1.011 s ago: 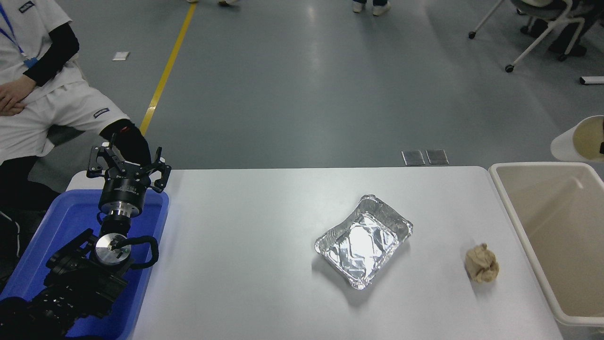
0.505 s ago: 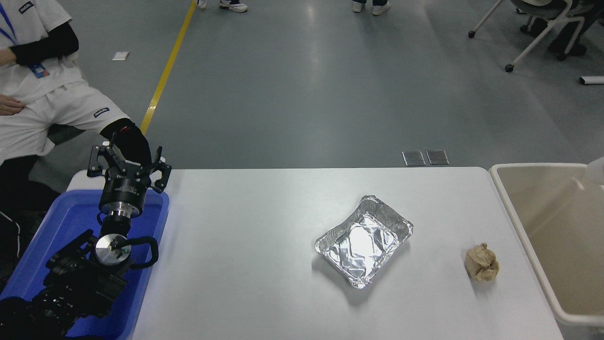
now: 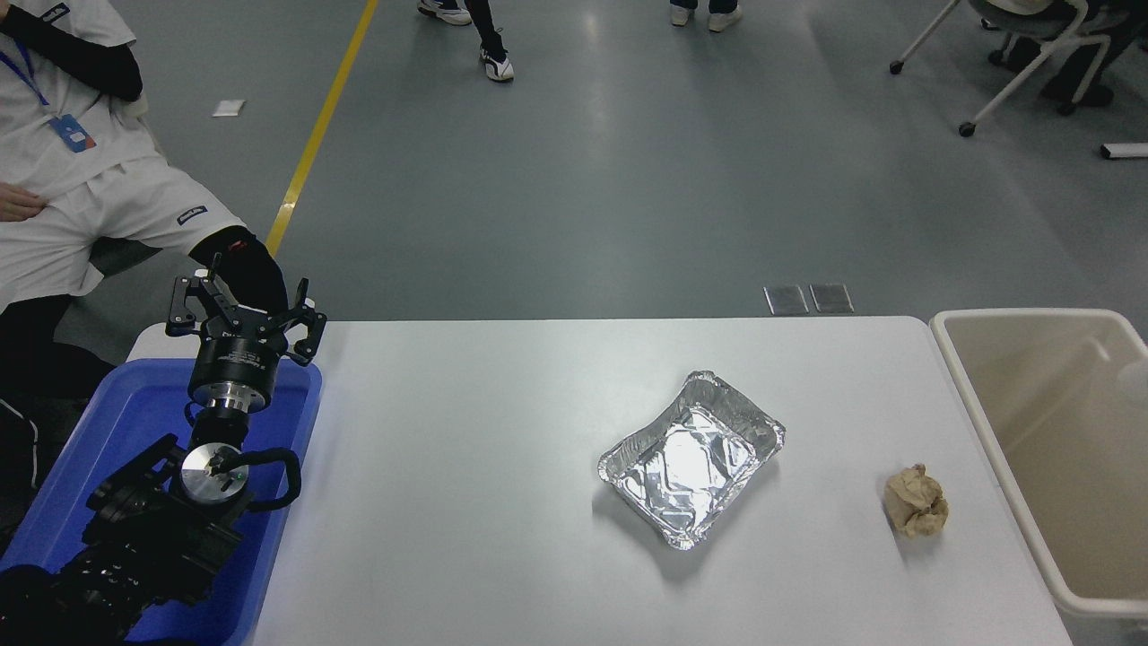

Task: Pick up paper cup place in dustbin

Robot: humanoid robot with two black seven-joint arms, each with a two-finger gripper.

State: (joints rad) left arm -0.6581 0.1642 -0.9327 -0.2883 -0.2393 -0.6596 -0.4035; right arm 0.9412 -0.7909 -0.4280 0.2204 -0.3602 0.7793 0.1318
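The beige dustbin [image 3: 1022,315] stands at the table's right end. A faint pale blur inside it at the right edge, the paper cup [image 3: 1134,380], shows against the bin's inner wall; its shape is too smeared to make out. My right arm and gripper are out of view. My left gripper [image 3: 242,309] is parked at the lower left over the blue bin [image 3: 296,422], fingers spread and empty.
A silver foil tray [image 3: 691,458] lies on the white table right of centre. A crumpled tan paper ball [image 3: 916,501] lies near the dustbin's left rim. A person sits at the far left corner. Office chairs stand at the far right on the floor.
The cup was held tilted above the dustbin's far right corner a second ago; it was lowered as a blur and is now lower, inside the bin. The right gripper has left the picture.
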